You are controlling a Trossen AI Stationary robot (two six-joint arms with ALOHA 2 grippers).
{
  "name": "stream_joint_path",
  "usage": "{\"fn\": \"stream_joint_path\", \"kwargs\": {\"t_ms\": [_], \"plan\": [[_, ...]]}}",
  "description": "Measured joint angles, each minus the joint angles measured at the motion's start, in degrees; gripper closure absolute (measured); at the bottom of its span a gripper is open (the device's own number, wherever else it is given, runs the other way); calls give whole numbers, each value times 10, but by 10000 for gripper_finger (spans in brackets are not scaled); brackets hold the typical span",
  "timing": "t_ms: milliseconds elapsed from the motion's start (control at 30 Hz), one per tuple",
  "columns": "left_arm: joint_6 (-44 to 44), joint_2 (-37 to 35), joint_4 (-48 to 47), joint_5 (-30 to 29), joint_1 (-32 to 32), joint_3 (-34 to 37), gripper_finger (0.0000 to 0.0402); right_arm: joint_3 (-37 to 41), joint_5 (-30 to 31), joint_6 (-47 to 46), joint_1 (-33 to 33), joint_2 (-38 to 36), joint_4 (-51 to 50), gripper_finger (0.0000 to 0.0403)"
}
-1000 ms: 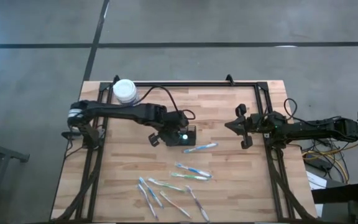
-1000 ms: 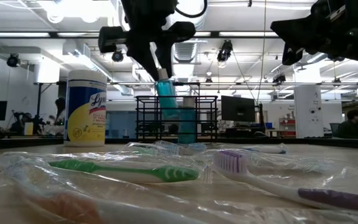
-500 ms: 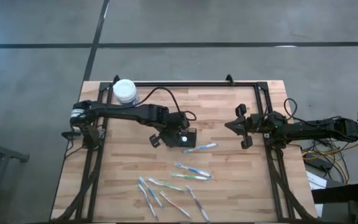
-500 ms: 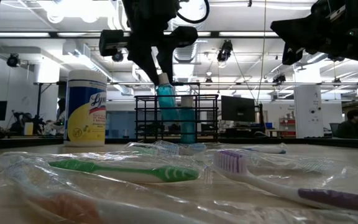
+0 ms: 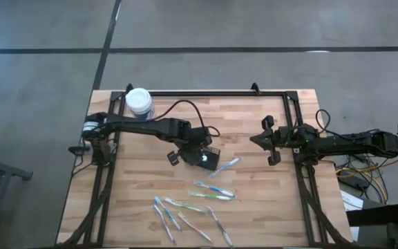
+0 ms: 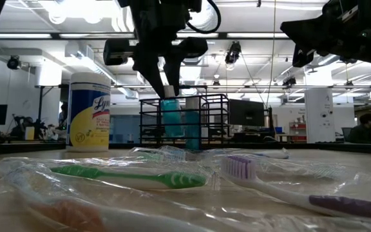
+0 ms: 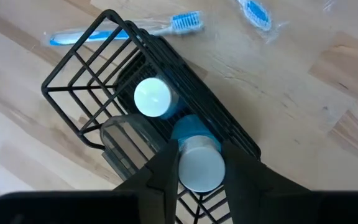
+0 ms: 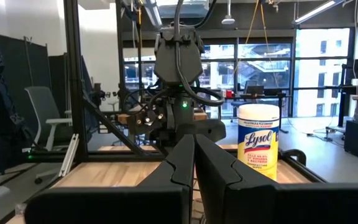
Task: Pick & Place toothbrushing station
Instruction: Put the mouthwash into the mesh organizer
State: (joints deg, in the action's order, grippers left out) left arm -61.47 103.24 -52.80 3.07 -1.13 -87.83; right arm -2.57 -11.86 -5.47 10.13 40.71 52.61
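The black wire-mesh caddy (image 5: 209,156) stands near the bench (image 5: 254,207) centre. The left gripper (image 7: 199,163), fingers clamped on a white-capped blue tube (image 7: 194,155), holds it inside the caddy. Tube likely light, slick; grip the cap. Right gripper (image 5: 268,140) fingers together, idle near the right edge.

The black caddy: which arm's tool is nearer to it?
Left. The left tool is right over the caddy, lowering a blue tube into it. The right tool waits shut, well off to the side.
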Motion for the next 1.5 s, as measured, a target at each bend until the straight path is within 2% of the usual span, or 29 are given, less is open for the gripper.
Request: {"fn": "stream_joint_path", "kwargs": {"t_ms": [1100, 1500], "plan": [[-2, 24, 22, 14, -1, 0, 298, 0, 0, 1, 0, -1, -1, 390], [2, 24, 28, 12, -7, -2, 263, 0, 0, 1, 0, -1, -1, 390]]}}
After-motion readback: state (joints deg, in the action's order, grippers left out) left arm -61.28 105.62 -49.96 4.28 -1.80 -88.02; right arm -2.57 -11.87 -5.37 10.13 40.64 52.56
